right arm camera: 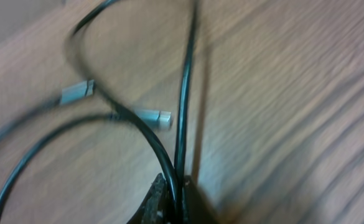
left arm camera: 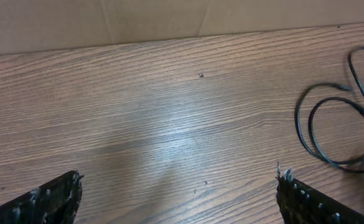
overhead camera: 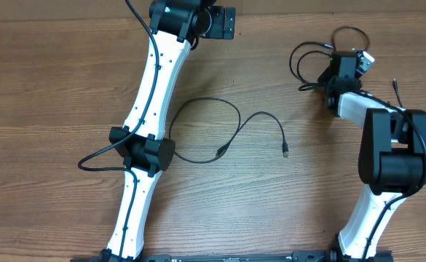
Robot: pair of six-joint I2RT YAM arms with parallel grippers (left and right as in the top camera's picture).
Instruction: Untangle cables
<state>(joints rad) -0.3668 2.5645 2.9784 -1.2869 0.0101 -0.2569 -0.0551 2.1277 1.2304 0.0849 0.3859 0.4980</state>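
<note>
Three lots of thin black cables lie on the wooden table. One tangle of cables [overhead camera: 309, 52] loops at the far right, and my right gripper [overhead camera: 336, 73] sits on it. In the right wrist view that gripper [right arm camera: 176, 188] is shut on two black cable strands [right arm camera: 183, 118] that rise from between its jaws, with two silver plugs [right arm camera: 154, 116] lying behind them. A second cable [overhead camera: 227, 120] snakes across the middle, its plug ends [overhead camera: 285, 151] free. My left gripper [overhead camera: 226, 23] hangs at the far edge, open and empty [left arm camera: 178, 183], with the cable loops [left arm camera: 322, 127] off to its right.
The left arm [overhead camera: 148, 94] stretches up the table's left half, its elbow [overhead camera: 148, 151] lying over the middle cable's left end. The right arm's dark elbow [overhead camera: 393, 153] stands at the right. A cardboard wall [left arm camera: 169, 18] borders the table's far edge.
</note>
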